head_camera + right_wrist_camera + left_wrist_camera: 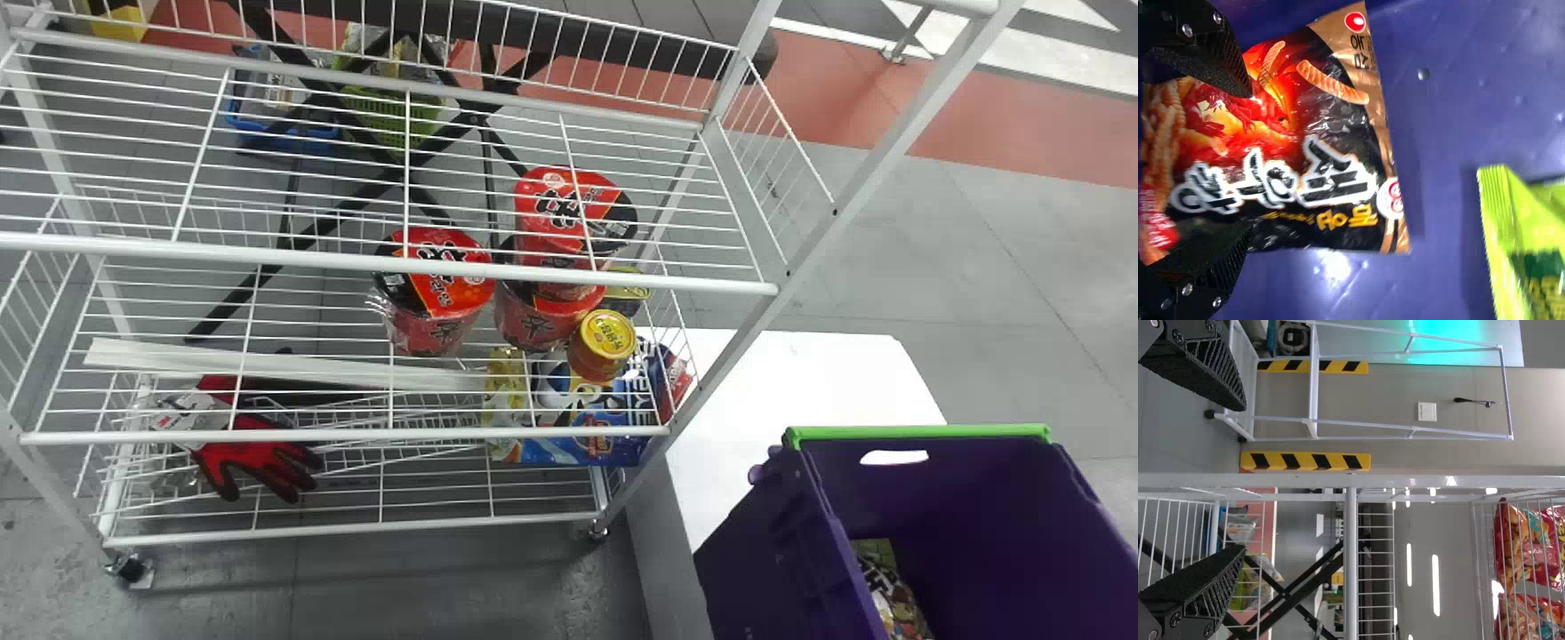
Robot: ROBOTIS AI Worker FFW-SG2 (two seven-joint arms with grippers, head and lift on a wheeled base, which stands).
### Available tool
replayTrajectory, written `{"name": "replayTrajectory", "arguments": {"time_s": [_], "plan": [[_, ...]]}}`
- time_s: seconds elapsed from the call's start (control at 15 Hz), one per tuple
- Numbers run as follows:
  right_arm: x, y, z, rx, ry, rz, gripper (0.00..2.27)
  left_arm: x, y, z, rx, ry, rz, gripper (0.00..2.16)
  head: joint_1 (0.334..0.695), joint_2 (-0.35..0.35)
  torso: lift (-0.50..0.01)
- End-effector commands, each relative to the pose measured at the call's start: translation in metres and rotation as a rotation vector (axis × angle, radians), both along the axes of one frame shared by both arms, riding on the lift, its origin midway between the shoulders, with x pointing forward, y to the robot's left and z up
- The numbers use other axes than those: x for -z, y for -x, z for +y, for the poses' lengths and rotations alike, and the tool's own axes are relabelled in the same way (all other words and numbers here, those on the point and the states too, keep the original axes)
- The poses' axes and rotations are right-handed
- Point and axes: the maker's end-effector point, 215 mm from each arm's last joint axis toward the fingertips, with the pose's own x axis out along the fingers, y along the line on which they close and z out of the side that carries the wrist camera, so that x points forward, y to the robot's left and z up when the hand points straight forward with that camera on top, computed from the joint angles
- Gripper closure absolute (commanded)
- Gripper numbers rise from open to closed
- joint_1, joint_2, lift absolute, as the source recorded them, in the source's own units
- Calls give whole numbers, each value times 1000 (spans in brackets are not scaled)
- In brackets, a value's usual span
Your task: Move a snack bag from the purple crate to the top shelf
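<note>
i have my right gripper [1250,163] down in the purple crate [765,551], its fingers apart over the black and red snack bag [1331,193]; i can't tell whether they touch it. a green bag [1531,247] lies near it in the crate. my left gripper [1243,479] is at the white wire rack [400,262], fingers spread apart.

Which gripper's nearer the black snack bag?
Right. The right gripper is right at the black snack bag, in the purple crate; the left gripper is away, facing the white rack.
</note>
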Motion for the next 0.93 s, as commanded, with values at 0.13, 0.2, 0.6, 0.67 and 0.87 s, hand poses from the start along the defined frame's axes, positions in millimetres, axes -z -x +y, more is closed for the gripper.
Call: {"name": "replayTrajectory", "arguments": {"time_s": [0.13,0.2,0.6,0.67,0.87], "plan": [[5,5,1,-17,21,20,478,10,-6,4,-6,4,18,60,695,-350,-451],[5,5,1,-12,23,25,701,10,-7,4,-6,5,17,60,695,-350,-451],[-6,3,-8,35,52,39,1676,13,-9,4,-7,8,26,60,695,-350,-451],[-9,3,-10,43,58,40,1676,13,-9,4,-7,8,26,60,695,-350,-451],[-17,-3,-23,21,74,-4,1676,15,-9,3,-7,8,34,60,695,-350,-451]]}}
